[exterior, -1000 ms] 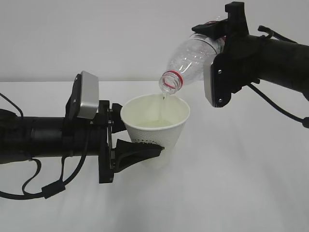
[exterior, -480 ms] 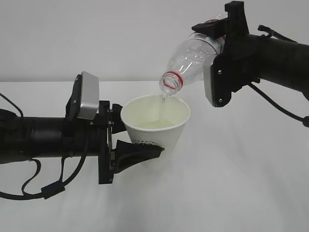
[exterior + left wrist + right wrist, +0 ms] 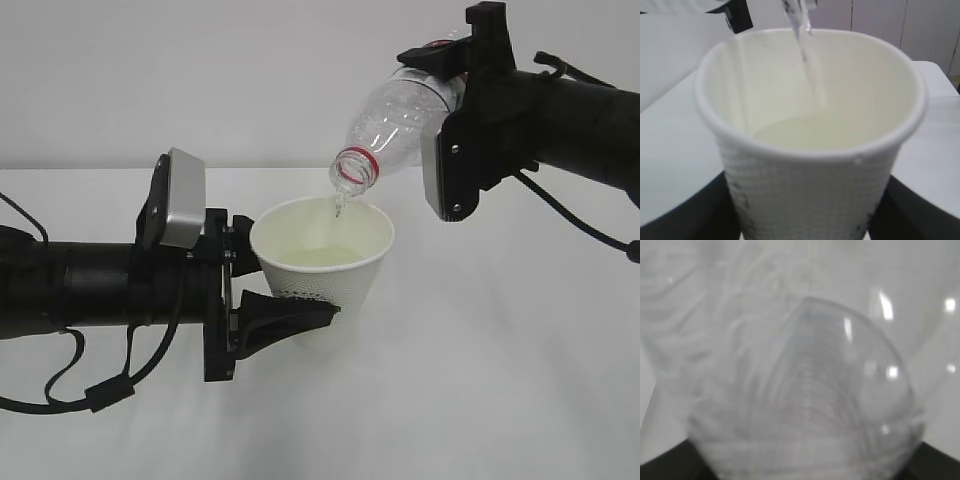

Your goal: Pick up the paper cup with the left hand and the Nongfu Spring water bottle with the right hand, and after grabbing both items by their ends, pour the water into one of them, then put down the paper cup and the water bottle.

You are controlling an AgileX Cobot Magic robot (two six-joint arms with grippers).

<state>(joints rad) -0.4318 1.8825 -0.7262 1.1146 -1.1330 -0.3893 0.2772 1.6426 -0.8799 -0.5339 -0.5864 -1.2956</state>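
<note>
Left tool (image 3: 285, 300) gripping white paper cup (image 3: 322, 262), right tool (image 3: 452, 85) holding tilted clear bottle (image 3: 395, 125)

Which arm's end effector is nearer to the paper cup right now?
Left. The left end effector is clamped around the paper cup. The right end effector grips the tilted water bottle above and right of the cup.

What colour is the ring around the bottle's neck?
Red, on the bottle's neck ring; clearest in the exterior view.
</note>
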